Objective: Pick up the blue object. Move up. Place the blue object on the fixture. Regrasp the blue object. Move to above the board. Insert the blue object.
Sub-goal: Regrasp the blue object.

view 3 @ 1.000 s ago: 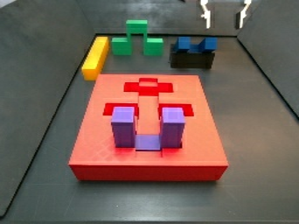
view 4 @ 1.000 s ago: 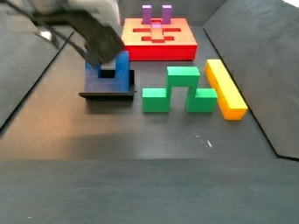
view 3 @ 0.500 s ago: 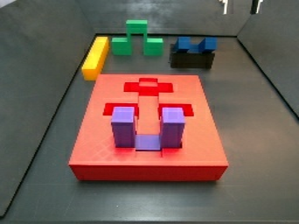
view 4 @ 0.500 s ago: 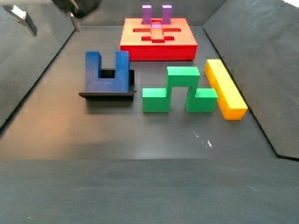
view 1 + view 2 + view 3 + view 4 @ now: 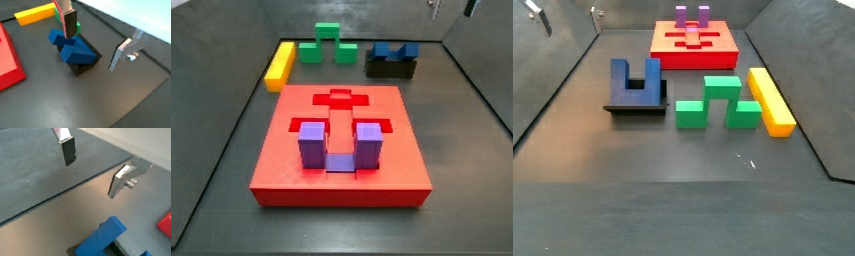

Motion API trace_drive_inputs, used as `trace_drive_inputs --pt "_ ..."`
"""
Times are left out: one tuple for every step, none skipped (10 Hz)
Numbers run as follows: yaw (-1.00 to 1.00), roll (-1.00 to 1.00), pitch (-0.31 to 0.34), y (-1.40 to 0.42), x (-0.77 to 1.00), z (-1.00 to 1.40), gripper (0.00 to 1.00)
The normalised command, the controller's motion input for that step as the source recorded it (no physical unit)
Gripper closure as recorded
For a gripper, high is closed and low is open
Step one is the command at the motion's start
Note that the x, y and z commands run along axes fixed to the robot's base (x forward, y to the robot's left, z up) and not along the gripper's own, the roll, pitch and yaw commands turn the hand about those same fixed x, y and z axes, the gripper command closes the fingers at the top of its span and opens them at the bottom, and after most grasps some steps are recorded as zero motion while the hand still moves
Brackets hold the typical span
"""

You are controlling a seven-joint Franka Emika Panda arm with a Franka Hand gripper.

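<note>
Here the gripper hangs high above the far edge of the worktop, only its two fingertips showing in both side views, small and close to the frame border. In both wrist views the jaws stand wide apart with nothing between them: one silver finger with its dark pad and the other finger are well separated, and bare dark floor lies between them.

The blue object rests on the fixture, near the far right corner of the worktop in a side view. It stands with its two prongs pointing up and its bar seated down in the fixture, as the blue object shows plainly in a side view. In a wrist view the blue object sits below the gripper, apart from both fingers, with the dark fixture peeking out under it. In a wrist view only part of the blue object shows.

The board lies in the middle of the worktop, well apart from the fixture. A purple U-shaped piece stands in it at the near end, prongs up, and the cross-shaped recess beyond it is open.

A yellow bar lies along the far left side, and a green block sits between it and the fixture.
</note>
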Motion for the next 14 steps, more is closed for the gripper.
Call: trace_drive_inputs --pt "-0.07 1.00 0.403 -0.35 0.06 0.00 0.00" --pt "-0.08 1.00 0.371 -0.34 0.09 0.00 0.00" --pt "-0.14 1.00 0.386 -0.27 0.11 0.00 0.00" --pt "-0.18 1.00 0.417 -0.27 0.07 0.00 0.00" --pt "-0.21 1.00 0.377 -0.31 0.08 0.00 0.00" --pt "-0.19 1.00 0.297 -0.33 0.17 -0.04 0.00" --pt "-0.18 1.00 0.237 -0.34 0.23 -0.08 0.00" --pt "-0.17 1.00 0.217 -0.34 0.23 -0.09 0.00" --pt "-0.17 1.00 0.214 -0.33 0.23 -0.07 0.00" --pt "-0.15 1.00 0.220 -0.33 0.19 -0.06 0.00" --pt "-0.09 1.00 0.229 -0.27 0.07 -0.17 0.00" --pt "-0.03 1.00 0.209 -0.07 0.05 -0.23 0.00" --pt "0.00 0.78 0.143 0.02 0.30 -0.17 0.00" --pt "0.13 0.54 0.071 0.02 0.35 -0.30 0.00"
